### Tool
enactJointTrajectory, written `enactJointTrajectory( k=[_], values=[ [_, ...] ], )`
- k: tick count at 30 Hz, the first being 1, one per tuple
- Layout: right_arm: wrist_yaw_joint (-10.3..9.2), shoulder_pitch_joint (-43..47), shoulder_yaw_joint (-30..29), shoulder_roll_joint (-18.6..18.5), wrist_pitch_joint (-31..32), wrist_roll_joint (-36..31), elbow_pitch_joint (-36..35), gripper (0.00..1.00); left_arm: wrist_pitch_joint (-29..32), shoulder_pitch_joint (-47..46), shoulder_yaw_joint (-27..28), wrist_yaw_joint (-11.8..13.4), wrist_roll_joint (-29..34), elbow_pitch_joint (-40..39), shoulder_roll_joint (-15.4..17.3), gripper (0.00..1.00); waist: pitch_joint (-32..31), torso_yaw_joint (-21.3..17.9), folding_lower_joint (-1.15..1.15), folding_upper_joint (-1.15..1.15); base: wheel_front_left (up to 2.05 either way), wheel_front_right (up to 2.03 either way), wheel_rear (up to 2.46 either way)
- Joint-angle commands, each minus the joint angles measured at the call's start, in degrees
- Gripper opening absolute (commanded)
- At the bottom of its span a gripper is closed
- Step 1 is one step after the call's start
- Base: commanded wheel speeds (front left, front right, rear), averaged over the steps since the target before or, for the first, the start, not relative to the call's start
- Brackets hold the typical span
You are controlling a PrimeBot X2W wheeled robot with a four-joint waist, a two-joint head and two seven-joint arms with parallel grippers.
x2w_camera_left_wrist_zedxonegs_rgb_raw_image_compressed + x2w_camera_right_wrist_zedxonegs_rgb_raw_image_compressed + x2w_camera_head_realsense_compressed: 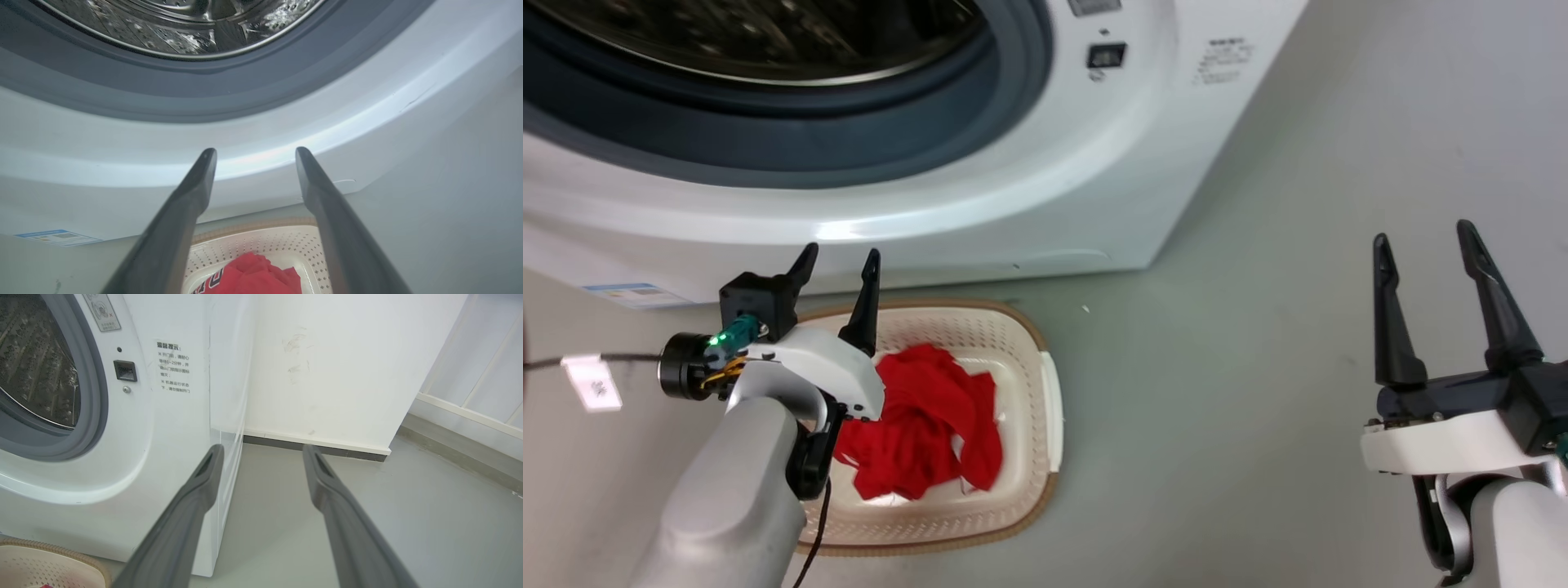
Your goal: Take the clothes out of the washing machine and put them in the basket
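we are looking at the bright red soft fabric clothes (pixel 923 425) lying crumpled inside the small cream perforated plastic basket with a brown woven-look rim (pixel 1052 412). the basket is sitting on the smooth grey floor (pixel 1258 367), just beside the foot of the large white front-loading washing machine (pixel 980 204). we are holding our left pincer (pixel 842 249) over the basket's left rim, its two dark fingers spread wide and gripping nothing. our right pincer (pixel 1423 230) is hanging well apart over bare floor, likewise spread wide and empty.

we are judging the clothes to be light, limp and in no way fragile. lifted, they are likely to be sagging and trailing, and a loose end could be catching on the grey rubber door ring (pixel 849 147) or the basket rim. the best hold, we are thinking, is a pinch on a raised fold at the top of the heap, taking several layers so the thin cloth is not slipping out.

we are counting one basket, one washing machine and two pincers. the red heap is reading as one bundle. white lettering (pixel 210 281) is showing on it in the left wrist view, but we cannot tell whether it is one garment or two. the visible part of the shiny perforated steel drum (pixel 196 24) is holding no cloth.
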Motion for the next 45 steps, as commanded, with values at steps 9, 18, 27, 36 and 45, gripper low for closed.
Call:
enactJointTrajectory(
  k=[9, 18, 27, 36, 45],
  values=[
    [-0.06, 2.2, -3.3, 0.0, -0.1, 0.1, 0.3, 1.0, -0.1, 13.6, 12.1, 0.0, 9.7, -20.4, -4.6, 1.0, -9.6, 6.3, 0.0, 0.0, 0.0, 0.0, 0.0],
    [-0.06, 5.4, -3.5, 0.1, -0.1, 0.4, -0.1, 1.0, -0.1, 23.2, 18.0, -0.5, 16.5, -30.6, -9.4, 1.0, -14.8, 7.6, 0.0, 0.0, 0.0, 0.0, 0.0],
    [-0.06, 10.8, -3.0, 0.1, -0.1, 1.9, 0.2, 1.0, -0.1, 31.8, 21.7, -1.5, 22.9, -35.3, -12.9, 1.0, -19.5, 7.9, 0.0, 0.0, 0.0, 0.0, 0.0],
    [-0.06, 12.8, -1.9, 0.1, -0.1, 2.8, 0.4, 1.0, -0.1, 34.9, 22.5, -1.9, 25.5, -36.8, -14.4, 1.0, -20.9, 7.3, 0.0, 0.0, 0.0, 0.0, 0.0],
    [-0.06, 12.0, -1.7, 0.1, -0.1, 2.7, 0.3, 1.0, -0.1, 33.7, 23.3, -2.7, 26.0, -36.2, -14.8, 1.0, -20.4, 6.8, 0.0, 0.0, 0.0, 0.0, 0.0]
  ],
)
